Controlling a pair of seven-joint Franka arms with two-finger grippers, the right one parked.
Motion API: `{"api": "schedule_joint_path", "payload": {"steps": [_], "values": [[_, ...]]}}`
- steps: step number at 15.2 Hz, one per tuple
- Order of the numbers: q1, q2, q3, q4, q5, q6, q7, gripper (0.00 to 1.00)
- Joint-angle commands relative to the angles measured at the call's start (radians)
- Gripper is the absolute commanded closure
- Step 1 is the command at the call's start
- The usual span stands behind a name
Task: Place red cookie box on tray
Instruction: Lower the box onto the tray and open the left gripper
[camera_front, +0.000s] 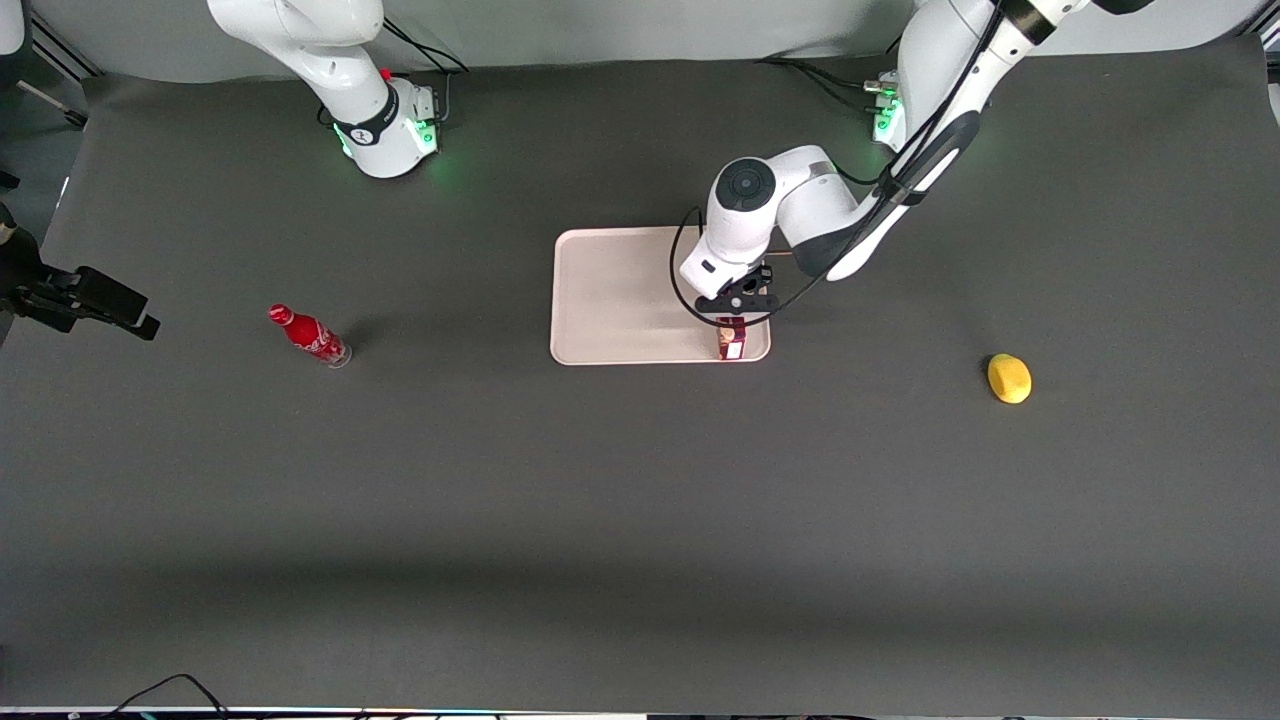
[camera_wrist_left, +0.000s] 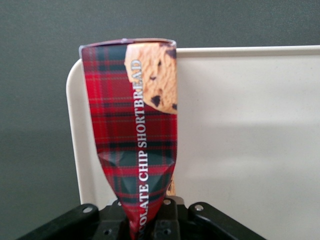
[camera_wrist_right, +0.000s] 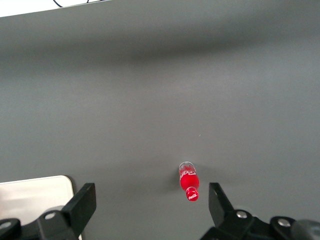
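The red cookie box is a dark-red tartan carton with a cookie picture. It hangs on end from my left gripper, over the corner of the tray nearest the front camera on the working arm's side. In the left wrist view the box is pinched and creased between the gripper's black fingers, and the tray lies beneath it. The gripper is shut on the box. I cannot tell whether the box's lower end touches the tray.
A small red soda bottle lies on the dark table toward the parked arm's end; it also shows in the right wrist view. A yellow lemon lies toward the working arm's end.
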Motion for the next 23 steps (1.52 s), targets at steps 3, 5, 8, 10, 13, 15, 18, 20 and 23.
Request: {"api": "schedule_joint_path", "payload": {"steps": [3, 5, 8, 10, 13, 15, 18, 20, 23], "values": [[-0.015, 0.043, 0.014, 0.040, 0.023, -0.016, -0.025, 0.00], [-0.015, 0.040, 0.014, 0.040, 0.023, -0.017, -0.024, 0.00], [-0.013, 0.037, 0.014, 0.041, 0.023, -0.019, -0.025, 0.00], [-0.012, 0.025, 0.012, 0.041, 0.023, -0.025, -0.024, 0.00], [-0.006, -0.021, 0.003, 0.101, 0.022, -0.146, -0.016, 0.00], [-0.001, -0.069, -0.015, 0.156, 0.022, -0.258, -0.005, 0.00], [0.008, -0.148, -0.023, 0.198, -0.010, -0.344, 0.105, 0.00], [0.043, -0.220, -0.020, 0.213, -0.116, -0.401, 0.236, 0.00], [0.077, -0.378, 0.053, 0.248, -0.297, -0.523, 0.517, 0.00]]}}
